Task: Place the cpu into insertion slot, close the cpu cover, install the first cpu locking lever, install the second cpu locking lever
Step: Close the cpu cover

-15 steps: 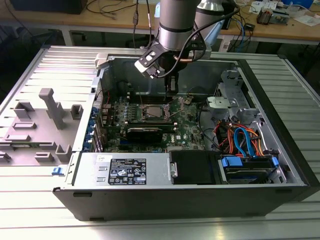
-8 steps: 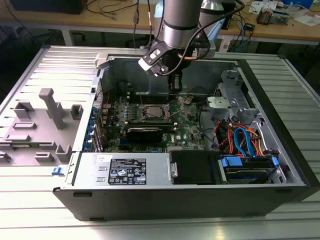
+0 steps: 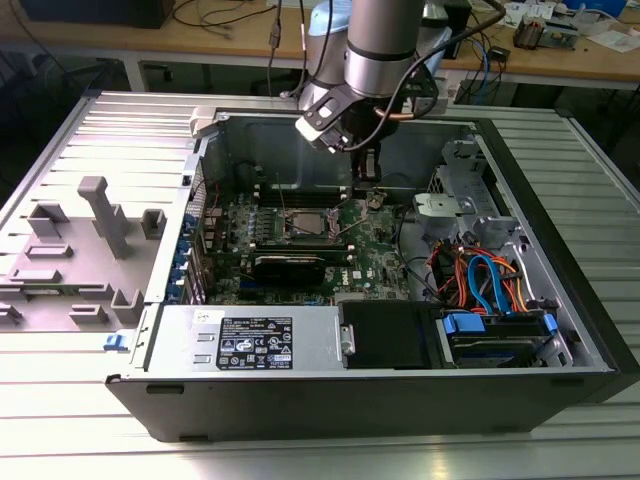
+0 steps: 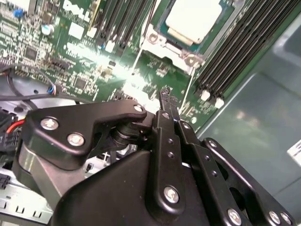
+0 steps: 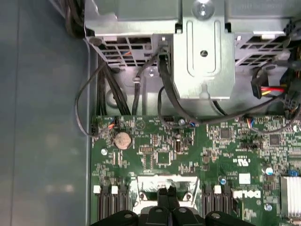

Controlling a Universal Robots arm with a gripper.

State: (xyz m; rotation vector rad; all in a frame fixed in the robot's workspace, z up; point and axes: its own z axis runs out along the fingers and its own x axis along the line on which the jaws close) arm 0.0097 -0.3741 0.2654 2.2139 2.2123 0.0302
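Note:
The cpu lies with its silver top up in the insertion slot on the green board. The cpu cover, a silver frame, lies around it, and the chip shows through its cut-out. A thin lever rod runs along one side of the socket; I cannot tell whether it is latched. My gripper is shut with nothing between its fingers. It hangs over the board beside the socket, toward the exterior view's right. The socket's silver edge shows just beyond the fingertips.
Black memory slots flank the socket. A grey drive cage with black cables stands past the board's edge. Orange and blue cables and a power supply fill the case's near side. Grey fixtures stand at the exterior view's left.

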